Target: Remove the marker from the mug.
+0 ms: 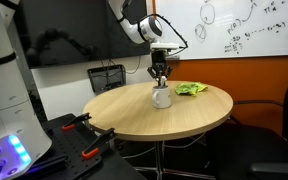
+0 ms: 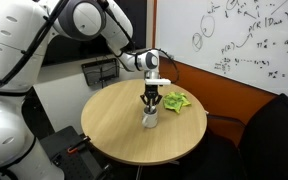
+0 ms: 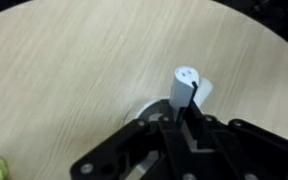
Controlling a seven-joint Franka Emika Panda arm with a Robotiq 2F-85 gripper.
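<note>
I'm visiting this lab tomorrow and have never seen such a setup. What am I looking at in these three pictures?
It is one robot arm ending in a two-fingered gripper. Two pictures come from cameras standing in the room. The third comes from a camera on the arm's wrist, looking down past the fingers. On the round wooden table stands a white mug, and a green cloth lies beside it. A marker stands in the mug. The gripper hangs right over the mug, its fingers on either side of the marker. They clamp it.
</note>
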